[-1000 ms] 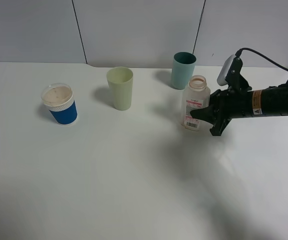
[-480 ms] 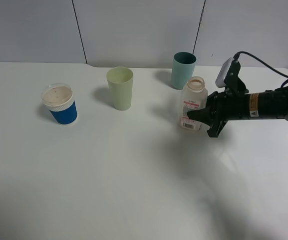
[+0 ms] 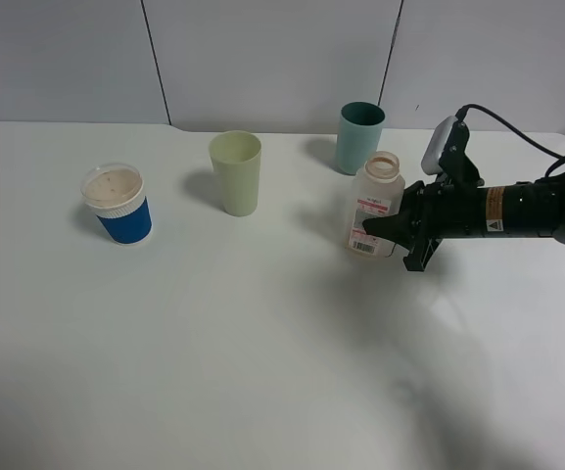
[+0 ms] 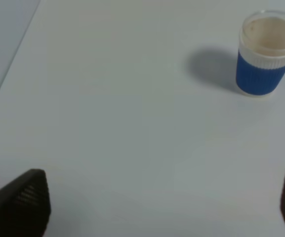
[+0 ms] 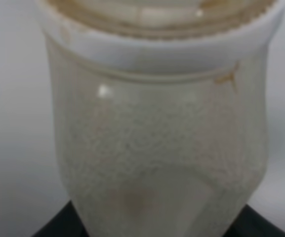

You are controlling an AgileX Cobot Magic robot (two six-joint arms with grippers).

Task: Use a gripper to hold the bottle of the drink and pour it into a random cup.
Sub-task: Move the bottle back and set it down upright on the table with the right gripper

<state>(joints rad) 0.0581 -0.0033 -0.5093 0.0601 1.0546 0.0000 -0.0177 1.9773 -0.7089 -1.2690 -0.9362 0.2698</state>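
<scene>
Right arm outstretched level, tool (image 3: 385, 227) clamping upright bottle (image 3: 375, 206)

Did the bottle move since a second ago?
Yes. The bottle, gripped by the right gripper, has shifted slightly left in the high view, closer to the teal cup, which stayed put.

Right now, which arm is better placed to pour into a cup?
The right. Its black two-fingered gripper is shut on the small clear plastic bottle, beside the teal cup. The left gripper is open, holding nothing.
</scene>
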